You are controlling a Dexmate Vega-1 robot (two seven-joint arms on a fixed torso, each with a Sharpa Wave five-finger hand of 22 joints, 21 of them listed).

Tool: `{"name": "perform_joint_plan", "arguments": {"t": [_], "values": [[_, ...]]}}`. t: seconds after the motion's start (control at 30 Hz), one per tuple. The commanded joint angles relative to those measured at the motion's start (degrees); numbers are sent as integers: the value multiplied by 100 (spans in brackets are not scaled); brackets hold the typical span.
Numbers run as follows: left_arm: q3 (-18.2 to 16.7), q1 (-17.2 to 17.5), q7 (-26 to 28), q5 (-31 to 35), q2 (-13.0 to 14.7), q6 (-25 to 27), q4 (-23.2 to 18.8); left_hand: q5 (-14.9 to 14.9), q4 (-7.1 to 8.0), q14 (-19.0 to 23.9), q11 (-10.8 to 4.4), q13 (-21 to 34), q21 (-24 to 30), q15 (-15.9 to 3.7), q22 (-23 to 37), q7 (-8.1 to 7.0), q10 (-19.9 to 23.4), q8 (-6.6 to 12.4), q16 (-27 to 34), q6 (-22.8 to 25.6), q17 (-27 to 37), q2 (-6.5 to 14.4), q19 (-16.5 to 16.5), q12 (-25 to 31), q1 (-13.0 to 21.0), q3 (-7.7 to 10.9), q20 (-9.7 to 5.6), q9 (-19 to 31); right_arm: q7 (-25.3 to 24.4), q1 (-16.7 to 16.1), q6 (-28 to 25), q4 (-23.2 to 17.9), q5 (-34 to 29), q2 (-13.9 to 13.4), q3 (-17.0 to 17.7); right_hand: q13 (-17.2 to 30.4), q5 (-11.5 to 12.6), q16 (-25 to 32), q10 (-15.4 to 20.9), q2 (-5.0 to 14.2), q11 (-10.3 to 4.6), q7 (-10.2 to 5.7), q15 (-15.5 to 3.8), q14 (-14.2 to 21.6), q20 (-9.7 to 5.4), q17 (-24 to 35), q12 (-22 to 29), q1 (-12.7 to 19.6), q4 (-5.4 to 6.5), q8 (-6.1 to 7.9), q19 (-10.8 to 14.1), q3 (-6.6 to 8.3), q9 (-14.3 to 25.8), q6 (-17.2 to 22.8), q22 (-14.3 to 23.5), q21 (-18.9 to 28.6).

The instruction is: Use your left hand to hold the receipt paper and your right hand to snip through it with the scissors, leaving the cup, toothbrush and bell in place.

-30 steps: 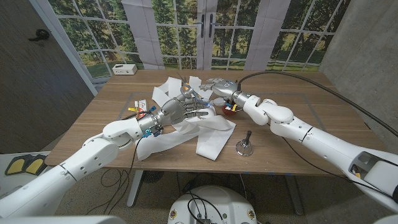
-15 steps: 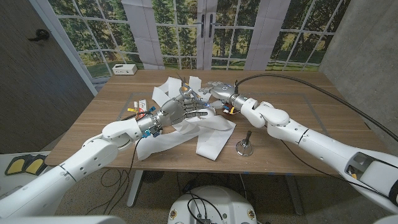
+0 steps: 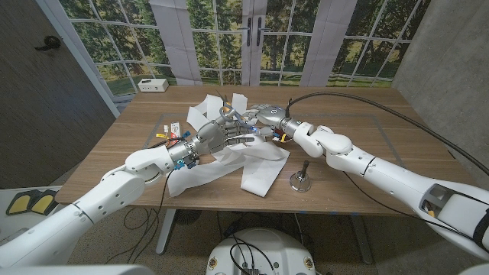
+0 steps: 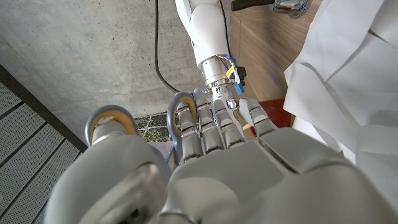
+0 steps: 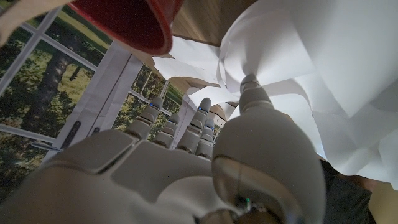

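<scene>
In the head view, middle of the frame, we see our left hand over the crumpled receipt paper, its fingers curled; whether they pinch the paper we cannot tell. Our right hand sits just right of it, the bell lower right.

In the left wrist view, centre, the scissors show their grey loops beside our fingers.

In the right wrist view, the red cup sits upper left, our fingers extended toward paper. We judge no cut is made yet.

Wooden table bears receipt paper, bell.
</scene>
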Motion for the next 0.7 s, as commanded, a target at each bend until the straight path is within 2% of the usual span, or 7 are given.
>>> {"name": "perform_joint_plan", "arguments": {"t": [0.03,0.27,0.47,0.7], "values": [[-7,8,-30,-3,-16,-26,38,16,-27,55,-55,17,-13,-22,29,10,33,14,-25,13,16,60,40,-9,26,-29,12,12,-93,57,107,167,43,58,-99,2,29,2,63,6,7,13,-907,63,2,0,-15,82,24,-10,51,47,3,-18,18,-30],[0,-12,-79,-1,-22,-36,66,13,-25,66,-75,25,-20,-32,30,-6,43,6,-25,-1,16,71,42,-13,27,-37,12,12,-484,45,193,341,44,117,-119,26,28,39,199,29,12,-11,-936,140,-17,-3,37,161,43,-3,111,76,5,13,20,-38],[-24,15,-62,-18,-10,-35,60,10,-23,76,-57,30,-25,-32,30,3,43,-9,-25,-36,17,78,45,-18,27,-44,12,13,-868,19,242,482,90,165,-105,88,33,159,576,86,13,-74,-967,402,-35,9,150,427,39,102,325,174,7,366,23,-29],[-44,58,-56,-21,-2,-64,46,7,-21,78,-48,37,-32,-33,31,-7,56,-18,-29,-51,17,90,49,-20,29,-52,12,13,-1290,34,400,696,99,217,-162,142,19,275,993,105,14,-136,-999,634,-80,41,245,603,67,164,513,212,3,733,26,-29]]}}
